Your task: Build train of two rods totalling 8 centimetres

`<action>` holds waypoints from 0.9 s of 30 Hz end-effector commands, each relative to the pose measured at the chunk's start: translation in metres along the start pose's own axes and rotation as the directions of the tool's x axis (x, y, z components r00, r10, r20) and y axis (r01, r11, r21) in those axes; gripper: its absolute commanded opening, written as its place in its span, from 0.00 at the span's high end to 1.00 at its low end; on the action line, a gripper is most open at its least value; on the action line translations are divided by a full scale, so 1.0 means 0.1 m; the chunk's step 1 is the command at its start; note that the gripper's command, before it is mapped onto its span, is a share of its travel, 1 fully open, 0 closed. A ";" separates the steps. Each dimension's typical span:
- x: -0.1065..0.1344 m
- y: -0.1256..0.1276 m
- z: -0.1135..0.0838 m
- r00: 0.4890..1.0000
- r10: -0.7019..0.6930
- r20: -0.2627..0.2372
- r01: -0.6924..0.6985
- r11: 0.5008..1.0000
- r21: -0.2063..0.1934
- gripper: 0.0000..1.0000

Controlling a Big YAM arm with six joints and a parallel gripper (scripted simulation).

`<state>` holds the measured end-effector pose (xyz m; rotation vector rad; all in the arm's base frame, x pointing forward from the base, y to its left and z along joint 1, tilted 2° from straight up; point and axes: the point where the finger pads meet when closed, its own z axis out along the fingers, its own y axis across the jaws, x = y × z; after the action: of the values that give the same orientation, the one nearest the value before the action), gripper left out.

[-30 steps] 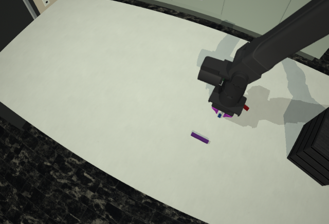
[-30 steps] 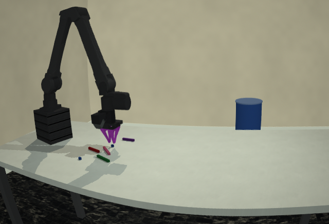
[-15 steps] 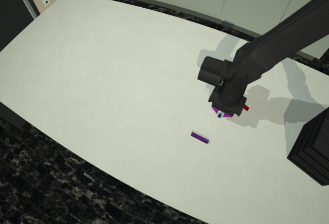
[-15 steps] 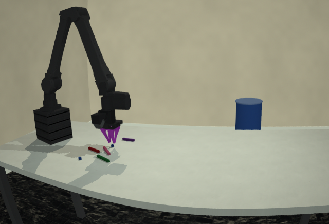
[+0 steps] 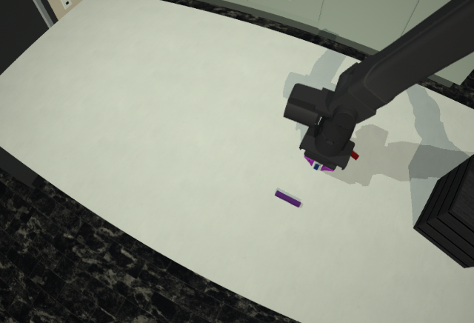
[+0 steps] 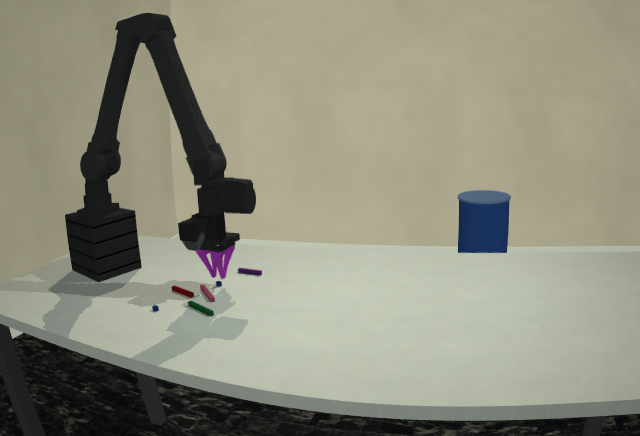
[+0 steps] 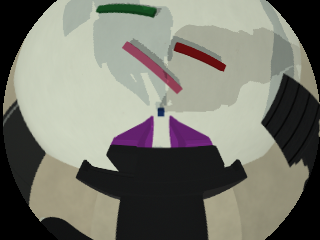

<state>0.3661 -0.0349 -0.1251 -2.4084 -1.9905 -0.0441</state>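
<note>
Over the white desk (image 5: 172,128) (image 6: 413,322) (image 7: 55,95), the purple-fingered black gripper (image 5: 318,165) (image 6: 218,276) (image 7: 161,119) is released, fingertips slightly apart with nothing between them, above a tiny dark blue rod (image 5: 316,167) (image 6: 218,284) (image 7: 160,112).

Around that rod in the exterior view, a dark purple rod (image 5: 287,198) (image 6: 249,271) lies toward two o'clock, a pink rod (image 6: 207,293) (image 7: 152,67) near toward eight, a red rod (image 5: 355,155) (image 6: 182,291) (image 7: 199,56) toward nine and a green rod (image 6: 200,308) (image 7: 126,10) toward seven. No two rods form a train. Room to move is widest toward three o'clock; the black block base (image 5: 444,220) (image 6: 103,247) (image 7: 292,117) bounds it toward ten.

Only the exterior view shows the second blue rod (image 6: 155,308), at eight o'clock. The top view shows just the red rod's end; the wrist view shows its whole length.
</note>
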 end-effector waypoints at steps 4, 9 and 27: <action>0.03 0.15 -0.04 1.000 0.003 0.002 -0.003 0.999 -0.033 0.77; 0.03 0.15 -0.04 1.000 0.000 0.002 0.000 0.999 -0.033 0.77; 0.03 0.15 -0.04 1.000 0.000 0.002 0.000 0.999 -0.033 0.77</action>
<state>0.3661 -0.0350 -0.1251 -2.4103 -1.9882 -0.0440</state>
